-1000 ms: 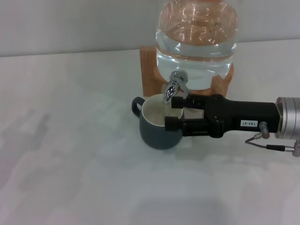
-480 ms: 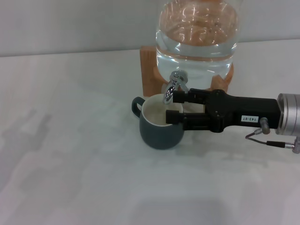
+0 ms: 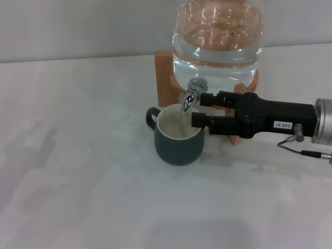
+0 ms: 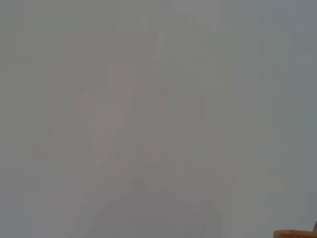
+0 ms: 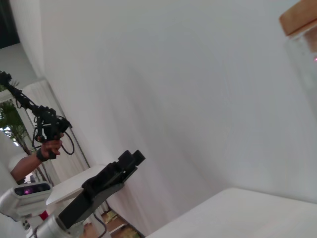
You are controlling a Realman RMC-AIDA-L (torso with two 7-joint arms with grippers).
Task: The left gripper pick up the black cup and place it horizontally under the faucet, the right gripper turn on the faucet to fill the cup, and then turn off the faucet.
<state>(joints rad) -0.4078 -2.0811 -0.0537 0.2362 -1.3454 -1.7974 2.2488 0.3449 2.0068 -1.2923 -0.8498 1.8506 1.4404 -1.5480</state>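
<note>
The black cup (image 3: 179, 148) stands upright on the white table with its cream inside showing and its handle toward the left. The chrome faucet (image 3: 190, 96) points down over its rim. My right gripper (image 3: 198, 109) reaches in from the right, open, its fingertips just right of the faucet's spout and above the cup's right rim, holding nothing. The left gripper (image 5: 131, 158) shows only far off in the right wrist view, raised away from the table.
The faucet sits on a clear glass water jar (image 3: 218, 36) resting on a wooden stand (image 3: 165, 78) behind the cup. A white tabletop (image 3: 78, 171) spreads to the left and front. A person stands in the background of the right wrist view.
My right gripper has drawn back to the right and a little toward the jar; its lower finger is still over the cup's right rim. The cup has not moved.
</note>
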